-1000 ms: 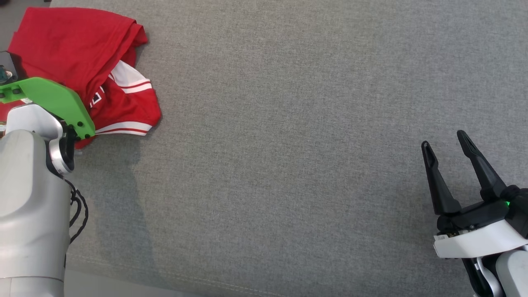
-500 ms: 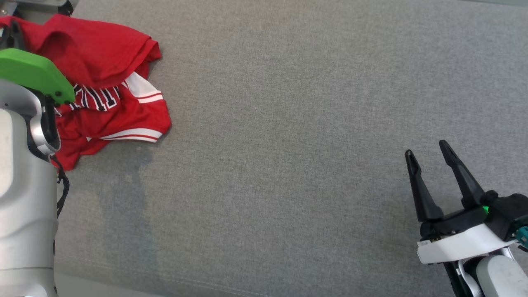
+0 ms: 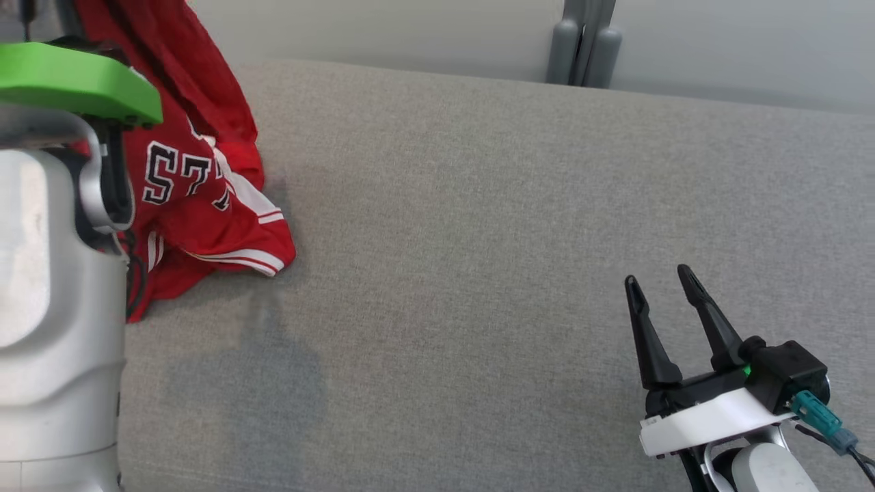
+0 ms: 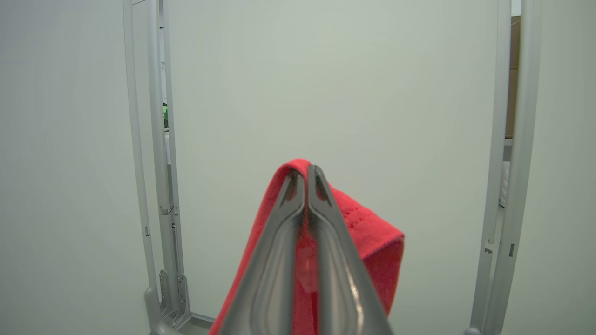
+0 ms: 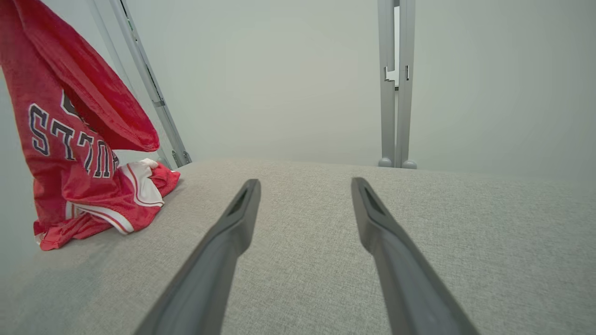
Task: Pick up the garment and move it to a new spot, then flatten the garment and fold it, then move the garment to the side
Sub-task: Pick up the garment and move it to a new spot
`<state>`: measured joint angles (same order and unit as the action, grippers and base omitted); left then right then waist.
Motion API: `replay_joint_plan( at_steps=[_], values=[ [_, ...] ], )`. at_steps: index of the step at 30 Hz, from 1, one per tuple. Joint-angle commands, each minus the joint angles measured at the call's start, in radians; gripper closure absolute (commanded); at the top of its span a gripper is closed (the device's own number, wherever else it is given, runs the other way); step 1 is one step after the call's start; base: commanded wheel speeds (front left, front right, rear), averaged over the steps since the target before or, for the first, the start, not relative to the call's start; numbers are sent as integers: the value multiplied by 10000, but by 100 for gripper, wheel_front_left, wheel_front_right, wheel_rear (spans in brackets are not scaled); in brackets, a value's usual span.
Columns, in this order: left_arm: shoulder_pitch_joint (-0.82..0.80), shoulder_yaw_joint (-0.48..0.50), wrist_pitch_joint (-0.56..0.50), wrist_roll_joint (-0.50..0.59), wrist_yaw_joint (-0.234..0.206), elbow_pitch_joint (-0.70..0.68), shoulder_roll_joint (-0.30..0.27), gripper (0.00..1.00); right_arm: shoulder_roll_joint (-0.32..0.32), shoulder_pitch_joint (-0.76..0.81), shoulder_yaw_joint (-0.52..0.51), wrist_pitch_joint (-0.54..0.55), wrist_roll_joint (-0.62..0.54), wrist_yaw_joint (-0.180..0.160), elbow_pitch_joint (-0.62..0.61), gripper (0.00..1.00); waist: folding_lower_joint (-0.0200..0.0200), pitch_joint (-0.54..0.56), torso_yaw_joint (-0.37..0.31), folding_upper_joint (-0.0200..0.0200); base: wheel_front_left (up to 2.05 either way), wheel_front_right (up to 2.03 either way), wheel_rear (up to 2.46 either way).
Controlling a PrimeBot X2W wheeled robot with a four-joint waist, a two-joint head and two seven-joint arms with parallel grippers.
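Note:
The garment (image 3: 198, 205) is a red jersey with white stripes and dark lettering. It hangs from above at the far left of the head view, its lower end still resting on the grey table (image 3: 478, 239). In the left wrist view my left gripper (image 4: 306, 173) is shut on a red fold of the garment (image 4: 372, 232), which drapes over both fingers. The right wrist view shows the garment (image 5: 70, 153) hanging at the left. My right gripper (image 3: 660, 280) stands open over the table's near right part, nothing between its fingers (image 5: 242, 209).
My pale left forearm with its green cover (image 3: 75, 78) fills the left edge of the head view. Beyond the table's far edge stand pale wall panels and a grey upright post (image 3: 584, 41). The table's cloth top stretches bare between garment and right gripper.
My left gripper has shut on the garment and raised it, so the jersey now hangs instead of lying bunched. The head camera has tilted up, bringing the far wall into view.

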<state>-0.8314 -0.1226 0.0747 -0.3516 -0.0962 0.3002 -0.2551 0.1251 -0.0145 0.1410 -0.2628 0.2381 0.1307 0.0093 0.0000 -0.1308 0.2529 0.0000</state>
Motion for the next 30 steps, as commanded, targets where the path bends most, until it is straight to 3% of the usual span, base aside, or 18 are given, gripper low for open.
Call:
replay_joint_plan(
  at_steps=[1,16,23,30],
  values=[
    [196,-111,-105,-5,64,-229,118,100,-95,92,1,-38,-85,1,47,0,0,718,-449,0,0,0,0],
    [51,-1582,-809,-195,241,-2293,1380,100,-632,-143,-104,-38,-308,3,274,0,0,1335,-2764,0,0,0,0],
    [-180,-2342,-1328,-723,332,-3113,1821,100,-668,-184,-832,-38,-351,3,298,0,0,1233,-3802,0,0,0,0],
    [-891,-2778,-1472,-581,378,-2578,1862,100,-710,-506,-973,-38,-316,3,314,0,0,878,-4815,0,0,0,0]
  ],
)
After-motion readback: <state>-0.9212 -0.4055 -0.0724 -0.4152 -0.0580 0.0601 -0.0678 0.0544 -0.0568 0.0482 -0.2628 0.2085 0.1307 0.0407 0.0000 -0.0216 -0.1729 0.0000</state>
